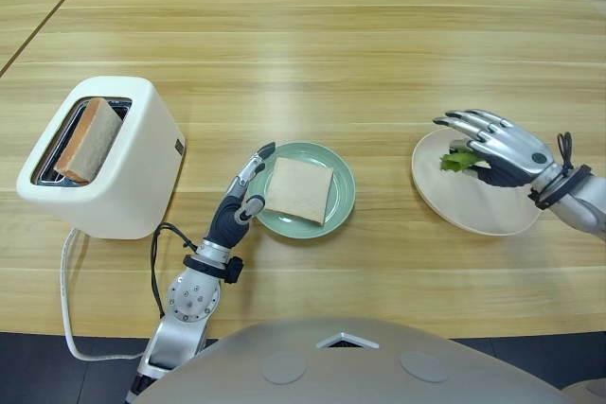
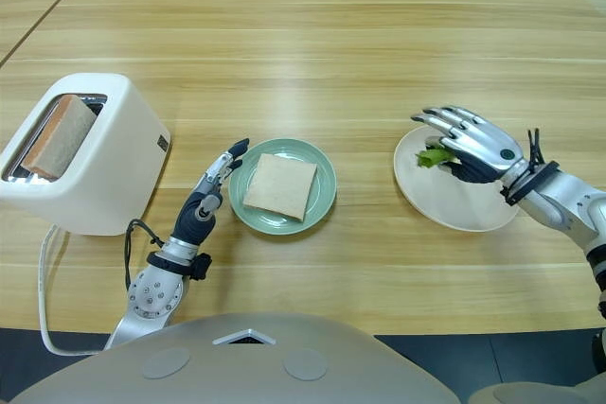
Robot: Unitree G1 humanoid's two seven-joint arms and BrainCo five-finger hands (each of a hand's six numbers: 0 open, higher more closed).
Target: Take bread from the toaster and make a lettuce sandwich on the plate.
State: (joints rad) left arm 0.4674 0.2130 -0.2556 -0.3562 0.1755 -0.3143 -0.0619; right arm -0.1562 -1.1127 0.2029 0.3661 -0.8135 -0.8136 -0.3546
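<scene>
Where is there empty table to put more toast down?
Bare table lies between the green plate and the cream plate, and across the whole far side beyond the toaster. It is crowded between toaster and green plate, where the left hand and cable sit.

Toaster (image 1: 114, 177): stood far left — bread slice (image 1: 91, 139) in its slot.
Middle plate (image 1: 343, 198): lay right of it, second slice (image 1: 299, 190) on top.
Right plate (image 1: 478, 215): lettuce (image 1: 458, 160) over its left part.

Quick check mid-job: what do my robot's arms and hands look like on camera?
Left hand and right hand: jointed silver metal over dark palms. Black bands and looping black cables at the wrists. Silver forearms; the left one shows a round plate with bolt holes.
</scene>
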